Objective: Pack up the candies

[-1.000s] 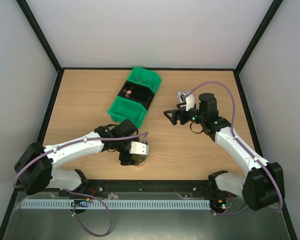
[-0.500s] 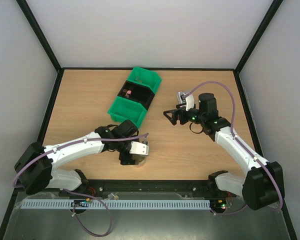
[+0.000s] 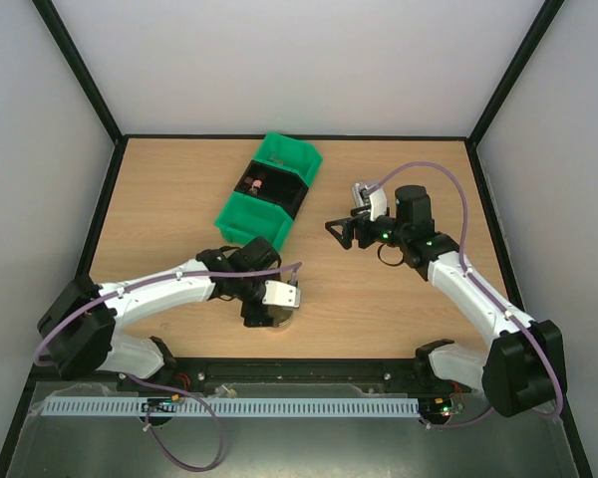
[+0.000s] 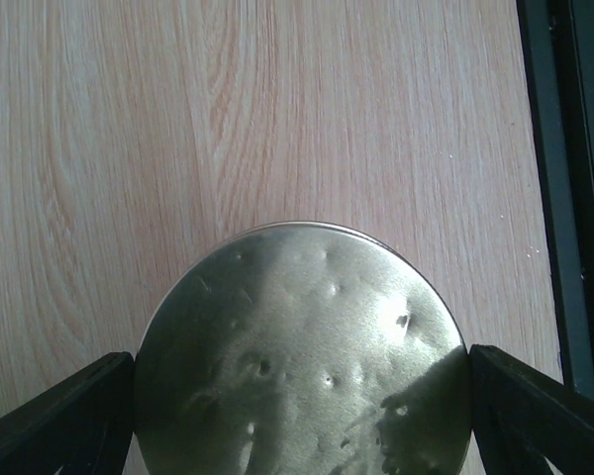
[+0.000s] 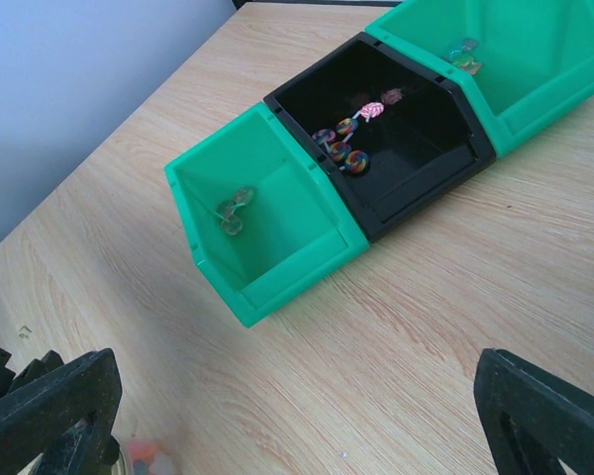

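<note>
A small clear jar (image 3: 280, 321) with a dented round metal lid (image 4: 297, 317) stands near the table's front edge. My left gripper (image 4: 302, 401) is shut on the lid, one black finger touching each side; in the top view (image 3: 267, 315) it covers most of the jar. Candies (image 5: 343, 144) lie in the black bin (image 5: 416, 148); a few more lie in the near green bin (image 5: 233, 210) and the far green bin (image 5: 464, 54). My right gripper (image 3: 343, 231) is open and empty above bare table, right of the bins. Coloured sweets in the jar (image 5: 142, 455) show blurred.
The three joined bins (image 3: 269, 189) run diagonally at the table's middle back. Black frame rails (image 4: 564, 178) border the table's front edge, close to the jar. Bare wood lies between the bins and the right gripper.
My left arm has shifted slightly up and to the right at its elbow, with the gripper still on the jar. The right arm has not moved.
</note>
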{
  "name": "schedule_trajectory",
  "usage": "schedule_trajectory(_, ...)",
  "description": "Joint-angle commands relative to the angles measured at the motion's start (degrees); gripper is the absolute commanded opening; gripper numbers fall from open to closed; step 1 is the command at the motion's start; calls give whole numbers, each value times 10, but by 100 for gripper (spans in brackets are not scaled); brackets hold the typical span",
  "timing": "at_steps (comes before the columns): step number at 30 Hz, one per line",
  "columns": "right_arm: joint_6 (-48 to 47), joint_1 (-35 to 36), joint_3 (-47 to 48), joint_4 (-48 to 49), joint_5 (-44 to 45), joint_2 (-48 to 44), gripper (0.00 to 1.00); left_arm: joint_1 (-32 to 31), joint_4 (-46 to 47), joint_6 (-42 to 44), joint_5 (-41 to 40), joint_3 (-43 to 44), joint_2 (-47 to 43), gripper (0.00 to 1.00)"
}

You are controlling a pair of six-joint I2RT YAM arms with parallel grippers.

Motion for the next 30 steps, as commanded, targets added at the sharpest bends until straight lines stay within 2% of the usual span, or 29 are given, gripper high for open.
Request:
schedule_trajectory(1, -4, 0, 13, -7, -8, 3, 99, -1, 6, 4, -11, -6, 27, 69)
schedule_trajectory(12, -21, -35, 8, -3, -30, 19, 99, 68, 45, 14, -22, 59, 109, 68)
schedule_trajectory(17, -99, -45, -24, -4, -98, 17, 99, 100, 21, 49, -11, 88, 134, 68)
schedule_trajectory(21, -90, -35, -106, 88, -144, 0, 99, 104, 2, 75, 6, 84, 135, 69)
schedule_trajectory(30, -43, 91, -233, 276, -27, -6, 99, 113, -20, 75, 50, 83, 142, 71)
